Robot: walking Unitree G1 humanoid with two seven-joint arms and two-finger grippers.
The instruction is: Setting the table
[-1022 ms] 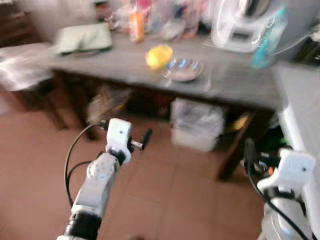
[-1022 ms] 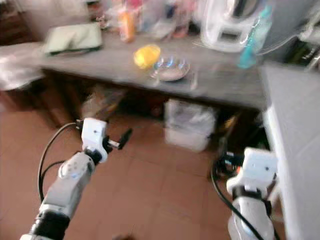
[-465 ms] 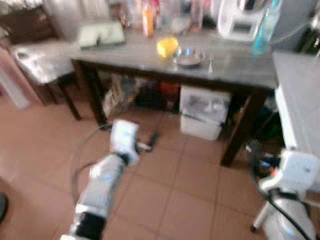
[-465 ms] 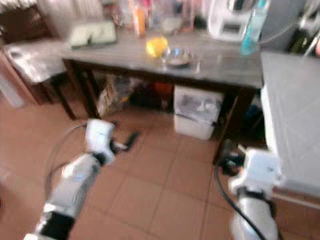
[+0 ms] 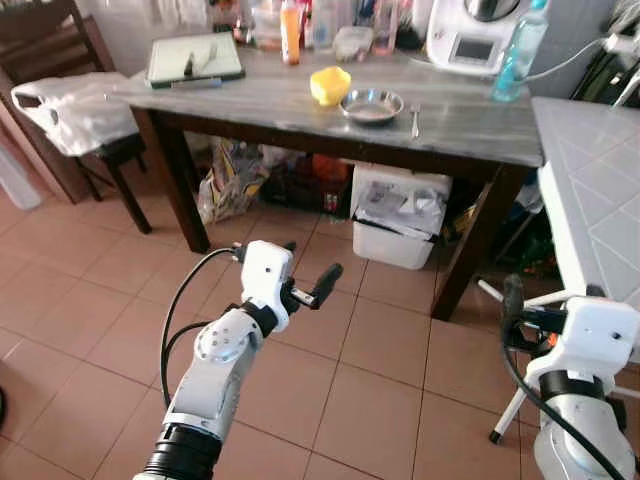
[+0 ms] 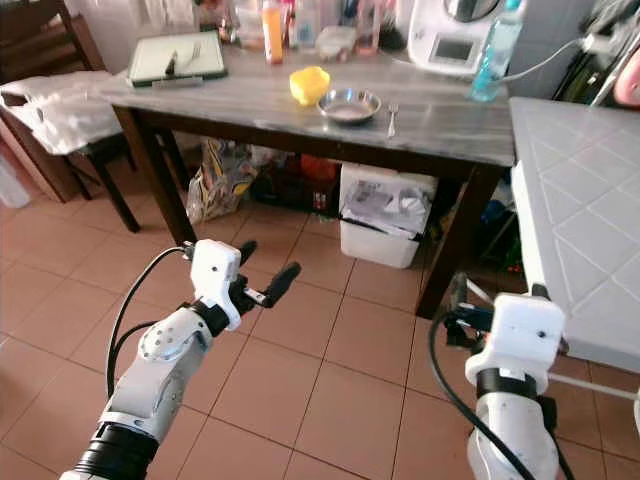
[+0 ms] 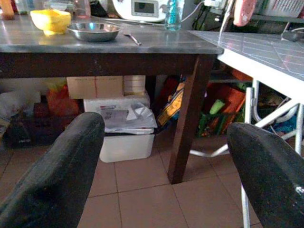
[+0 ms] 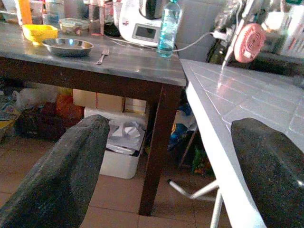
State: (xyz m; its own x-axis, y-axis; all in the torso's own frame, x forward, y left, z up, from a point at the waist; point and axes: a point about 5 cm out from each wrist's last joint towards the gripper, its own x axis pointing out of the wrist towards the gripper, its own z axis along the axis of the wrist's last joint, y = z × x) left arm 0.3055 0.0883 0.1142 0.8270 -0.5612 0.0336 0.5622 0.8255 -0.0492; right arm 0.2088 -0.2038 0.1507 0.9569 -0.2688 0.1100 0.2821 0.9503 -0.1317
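Observation:
On the grey-topped dark wooden table (image 5: 470, 140) stand a steel bowl (image 5: 372, 105), a yellow container (image 5: 330, 85) to its left and a fork (image 5: 415, 118) to its right. A green-rimmed board (image 5: 195, 58) lies at the table's left end. My left gripper (image 5: 308, 262) is held open over the tiled floor, well short of the table, with nothing between its fingers (image 7: 52, 175). My right gripper (image 8: 166, 166) is also open and empty, low beside the white tiled table (image 5: 590, 200).
Bottles, a white appliance (image 5: 472, 35) and a blue water bottle (image 5: 520, 40) crowd the table's back edge. White bins (image 5: 400, 220) and bags sit under it. A chair with a plastic bag (image 5: 70, 100) stands at the left. Open tiled floor lies ahead.
The whole picture has shifted and sharpened: the camera moved, and the table now looks farther off. Both arms keep much the same pose, grippers still open.

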